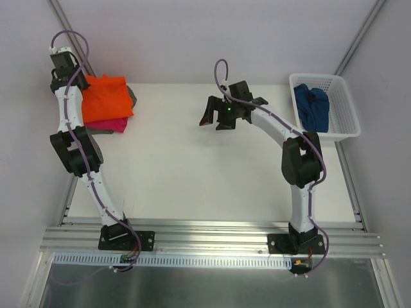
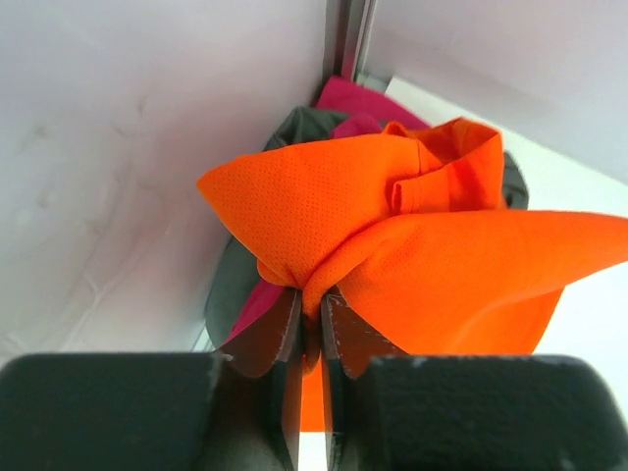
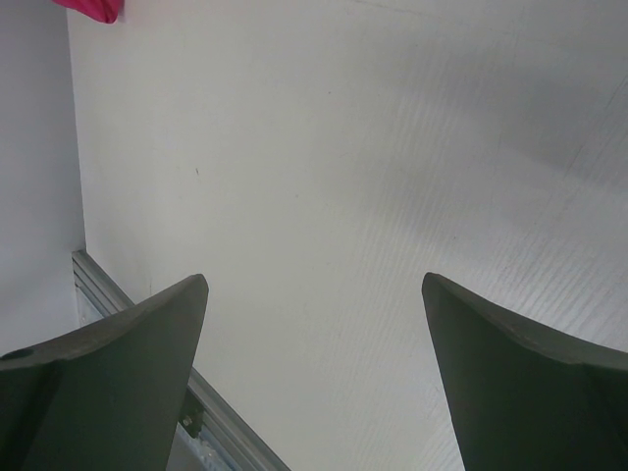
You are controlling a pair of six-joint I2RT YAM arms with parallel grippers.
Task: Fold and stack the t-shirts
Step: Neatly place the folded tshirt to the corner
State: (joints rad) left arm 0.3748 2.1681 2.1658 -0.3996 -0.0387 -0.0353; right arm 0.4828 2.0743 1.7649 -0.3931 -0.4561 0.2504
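An orange t-shirt (image 1: 106,96) lies on top of a magenta one (image 1: 110,124) and a grey one (image 1: 132,96) at the table's far left corner. My left gripper (image 1: 85,79) is at the pile's left edge. In the left wrist view it (image 2: 312,306) is shut on a bunched fold of the orange t-shirt (image 2: 422,245), with the magenta (image 2: 353,98) and grey (image 2: 294,128) cloth behind it. A dark blue t-shirt (image 1: 311,106) lies crumpled in the basket. My right gripper (image 1: 232,108) hangs open over the far middle of the table, nothing between its fingers (image 3: 314,283).
The white lattice basket (image 1: 350,125) stands at the far right edge of the white table (image 1: 192,173). Walls close in behind and to the left of the pile. A corner of magenta cloth (image 3: 93,8) shows in the right wrist view.
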